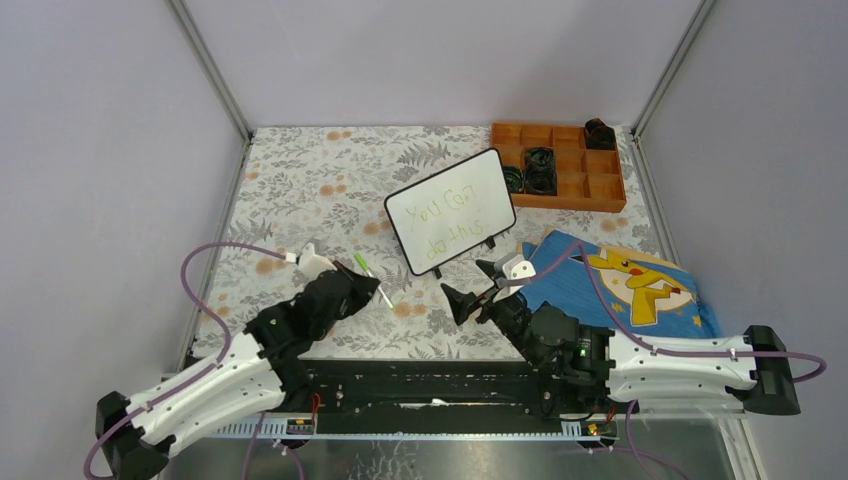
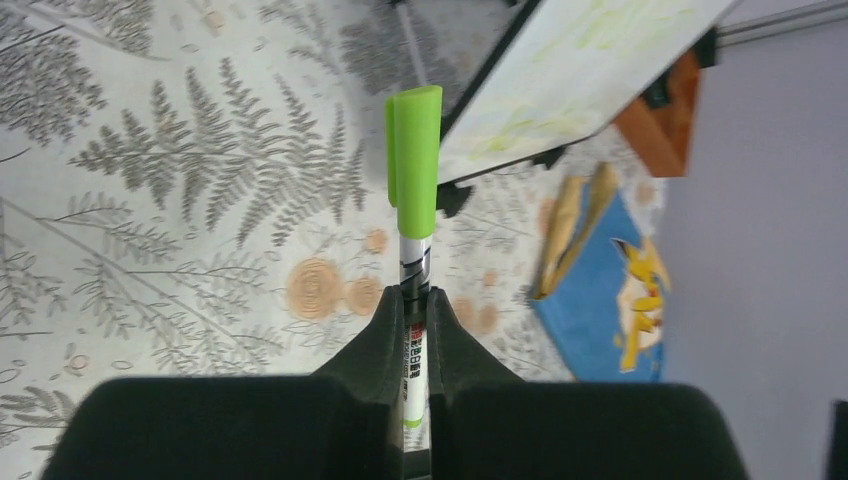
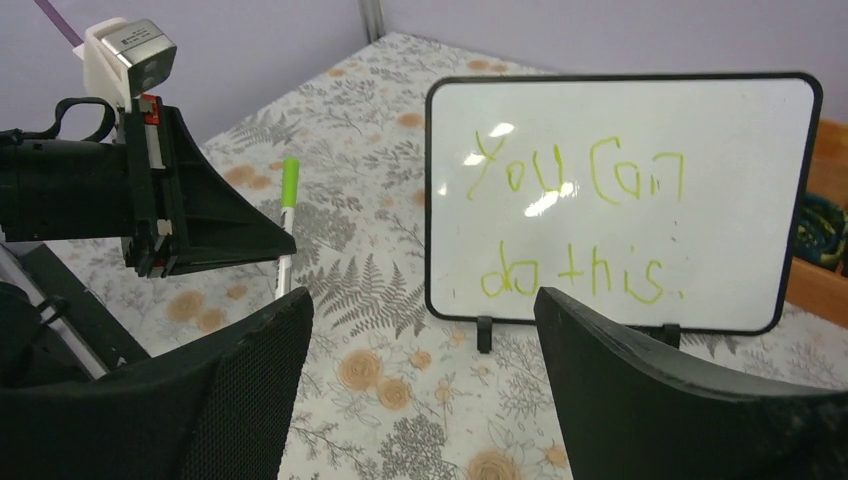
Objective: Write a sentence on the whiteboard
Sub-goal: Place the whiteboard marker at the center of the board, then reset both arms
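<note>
We see a table (image 1: pixel 300 180) covered in a grey fern and orange flower print, walled by pale lilac panels.

At left, the left gripper (image 2: pixel 415 300) is clamped on a marker (image 2: pixel 417 160). Its two black fingers pinch the white printed barrel, and the green cap end projects forward beyond the fingertips, low over the table.

Ahead of this gripper and to its right stands the whiteboard (image 1: pixel 450 210), propped at a slant on small black feet and apart from both grippers. On its face we read the sentence (image 3: pixel 580 225) in thin green script in two lines, "You Can" above "do this". Glare spots lie across the upper line.

The right gripper (image 1: pixel 475 290) sits directly in front of the board with its jaws spread wide and nothing between them. In its wrist view the board's lower edge and feet appear between the two fingers.

Just to the right of this gripper lies a blue cloth (image 1: pixel 570 275) printed with a yellow Pikachu (image 1: pixel 640 285).

Beyond the cloth and behind the board rests an orange compartment tray (image 1: pixel 560 203), and several of its cells hold black rings (image 1: pixel 540 170).
</note>
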`<action>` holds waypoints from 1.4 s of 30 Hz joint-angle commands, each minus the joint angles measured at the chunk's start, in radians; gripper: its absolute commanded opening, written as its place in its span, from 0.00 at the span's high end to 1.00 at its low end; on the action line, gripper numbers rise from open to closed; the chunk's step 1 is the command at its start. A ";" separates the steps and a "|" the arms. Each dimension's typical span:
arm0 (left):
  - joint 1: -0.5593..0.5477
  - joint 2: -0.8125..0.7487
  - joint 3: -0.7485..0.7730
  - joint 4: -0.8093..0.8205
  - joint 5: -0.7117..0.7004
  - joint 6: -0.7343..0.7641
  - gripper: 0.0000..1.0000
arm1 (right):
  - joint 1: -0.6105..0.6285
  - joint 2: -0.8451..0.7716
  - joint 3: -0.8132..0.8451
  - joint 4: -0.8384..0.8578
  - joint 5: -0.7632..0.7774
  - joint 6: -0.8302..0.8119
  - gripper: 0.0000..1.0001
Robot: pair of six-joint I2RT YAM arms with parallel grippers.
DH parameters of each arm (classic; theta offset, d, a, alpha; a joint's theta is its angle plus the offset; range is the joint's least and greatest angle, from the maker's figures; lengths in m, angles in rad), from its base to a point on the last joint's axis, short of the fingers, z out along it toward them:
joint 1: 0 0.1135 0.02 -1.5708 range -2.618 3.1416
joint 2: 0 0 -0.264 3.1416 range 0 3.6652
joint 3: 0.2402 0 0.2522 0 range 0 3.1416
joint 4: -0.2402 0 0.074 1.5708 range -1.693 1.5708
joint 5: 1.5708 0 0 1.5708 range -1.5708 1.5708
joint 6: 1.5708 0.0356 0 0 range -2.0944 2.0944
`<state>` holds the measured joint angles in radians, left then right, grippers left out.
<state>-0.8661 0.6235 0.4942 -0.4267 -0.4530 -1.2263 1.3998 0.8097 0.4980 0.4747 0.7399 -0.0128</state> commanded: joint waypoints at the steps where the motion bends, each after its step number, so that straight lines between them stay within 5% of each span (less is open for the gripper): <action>1: 0.000 0.118 -0.035 0.006 -0.040 -0.043 1.00 | 0.002 -0.015 -0.006 -0.084 0.098 0.107 0.12; 14: 0.098 0.498 -0.064 0.260 0.132 0.048 0.88 | 0.002 -0.044 0.001 -0.190 0.151 0.146 0.12; 22: 0.105 0.574 -0.061 0.269 0.165 0.072 0.61 | 0.002 -0.060 -0.009 -0.191 0.174 0.139 0.12; 32: 0.105 0.461 -0.001 0.106 0.157 0.125 0.26 | 0.002 -0.069 0.015 -0.189 0.197 0.105 0.12; 42: 0.098 0.286 0.171 -0.095 0.077 0.181 0.17 | 0.002 0.001 0.066 -0.080 0.417 0.060 0.00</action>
<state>-0.7650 0.9810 0.6140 -0.4255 -0.3019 -1.0855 1.3998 0.7662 0.4965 0.3069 1.0000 0.0753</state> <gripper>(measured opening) 0.821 0.981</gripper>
